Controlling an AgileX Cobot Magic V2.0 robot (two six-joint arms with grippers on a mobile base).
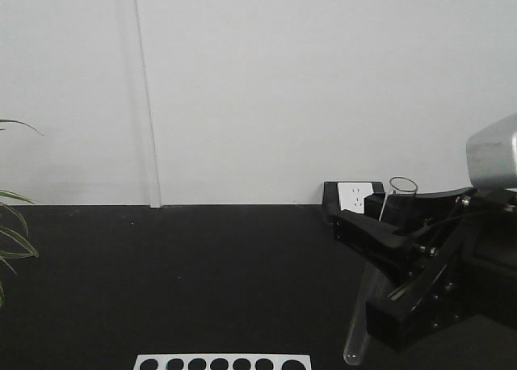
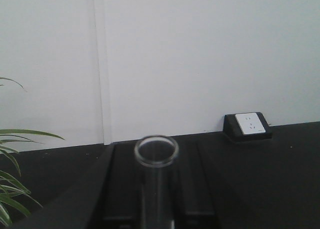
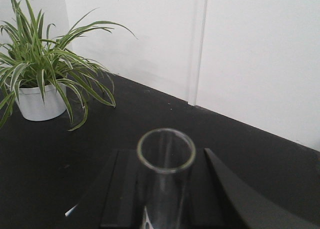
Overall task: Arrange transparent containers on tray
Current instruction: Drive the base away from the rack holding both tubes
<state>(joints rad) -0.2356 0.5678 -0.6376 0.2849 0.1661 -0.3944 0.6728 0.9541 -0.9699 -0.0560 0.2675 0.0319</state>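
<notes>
So both arms have a tube in hand here. In the front view the right gripper (image 1: 373,223) sits over at the right side, fingers pointing left, clamped around the middle of a test tube (image 1: 355,330). The tube is tilted a bit. Its flared rim pokes up above the fingers, and its rounded bottom hangs down past them, well above the black table (image 1: 202,273). From the right wrist cam the same tube stands right between the two dark fingers (image 3: 235,199) with its open mouth facing the camera.

The left gripper (image 2: 156,209) only shows in its own wrist view. A second test tube (image 2: 156,189) is pinched between its fingers, rim up, more or less dead centre in the frame.

Other stuff: a white rack (image 1: 222,362) with round black holes peeks in at the bottom edge of the front view, left of the right gripper and well apart from it. A socket box (image 1: 353,195) sits against the wall just behind that gripper. A spider plant (image 3: 45,64) in a white pot (image 3: 37,101) sits far off on the left side of the table.
</notes>
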